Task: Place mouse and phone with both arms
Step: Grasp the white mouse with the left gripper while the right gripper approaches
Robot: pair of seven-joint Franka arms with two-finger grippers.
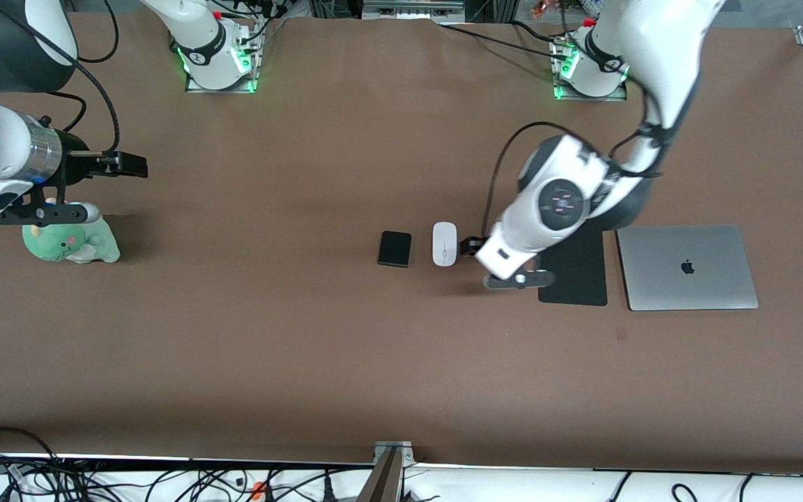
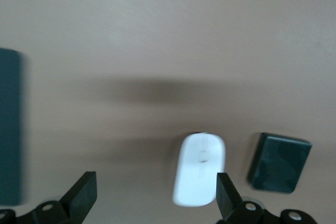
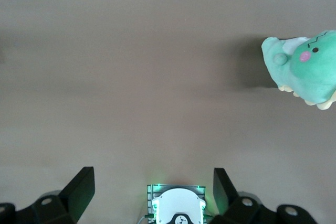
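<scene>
Your left gripper [image 2: 152, 195] stands with its two fingers spread wide and holds nothing. It hangs low over the table [image 1: 304, 348], just beside the mouse [image 1: 445, 243] on the side toward the left arm's end. In the left wrist view one fingertip [image 2: 226, 190] overlaps the edge of the mouse [image 2: 199, 177], but it does not touch it.

Count one mouse and one phone [image 1: 394, 249]. They lie side by side near the middle of the table, close together but apart, the phone toward the right arm's end.

Past the gripper toward the left arm's end you have one flat black mat [image 1: 576, 275], partly covered by the arm, and right next to it one closed silver laptop [image 1: 687, 267].

Your right gripper [image 3: 152, 190] is also fully open and empty. It waits above the table at the right arm's end, well apart from the mouse and phone. One green plush toy [image 1: 70, 240] sits on the table just under that arm's wrist.

Two arms, two grippers, both with nothing in them.
</scene>
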